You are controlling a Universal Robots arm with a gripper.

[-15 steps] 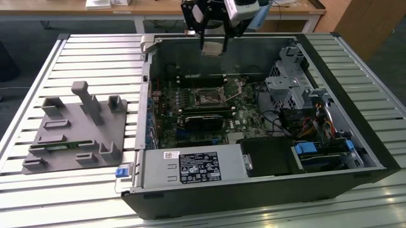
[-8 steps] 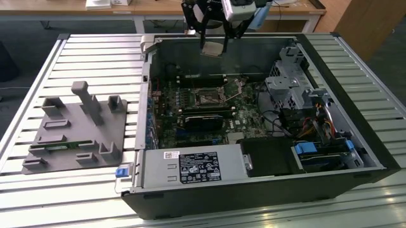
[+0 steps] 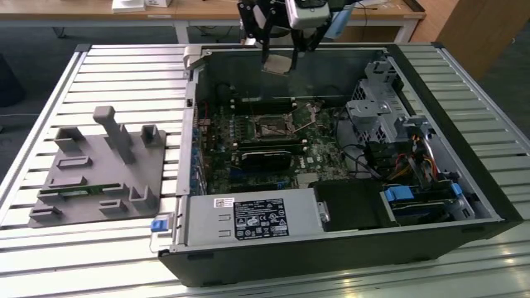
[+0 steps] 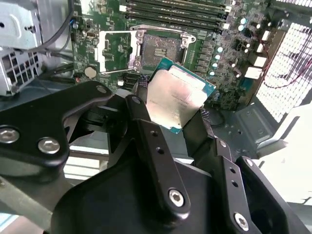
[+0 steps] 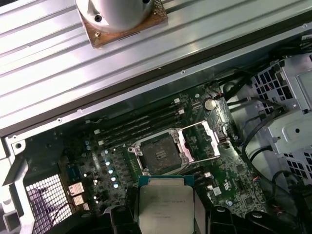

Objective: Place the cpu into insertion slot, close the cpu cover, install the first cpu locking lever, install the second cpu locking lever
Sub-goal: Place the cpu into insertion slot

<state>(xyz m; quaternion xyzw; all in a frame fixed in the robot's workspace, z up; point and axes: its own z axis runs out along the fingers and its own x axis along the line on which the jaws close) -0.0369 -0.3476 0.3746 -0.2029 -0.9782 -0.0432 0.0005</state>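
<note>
Tabletop, exterior view's left edge: a grey moulded fixture plate (image 3: 99, 167) with upright posts lies on the slatted metal tabletop (image 3: 49, 261), well apart from the work.

Case: an open black computer case (image 3: 331, 264) takes the tabletop's middle and the exterior view's right. A green motherboard (image 3: 248, 177) lies on its floor.

Gripper: the black gripper (image 3: 279, 49) hangs above the case's far edge, well clear of the board.

Jaws: clenched on two opposite edges of the small flat square cpu with a silvery metal top (image 4: 180, 90). The chip touches nothing else.

Insertion slot: the small square black insertion slot with a metal rim (image 5: 158, 156) sits near the board's middle. It is bare inside and apart from the cpu.

Cpu cover: the thin silvery metal cpu cover frame with a square window (image 5: 200, 141) stands swung open, just beside the slot along one of its edges.

Case, exterior view's right wall: a grey metal drive cage (image 3: 373, 118) with cables near it.

Step in hand: by my judgement the first one, bringing the cpu to the slot. It is not yet seated, and the cover is not yet closed.

What seating calls for: as I judge it, the chip centred over the slot, squared to its rim and level. It should come down gently past the open cover, with no sideways scrape across the contacts.
</note>
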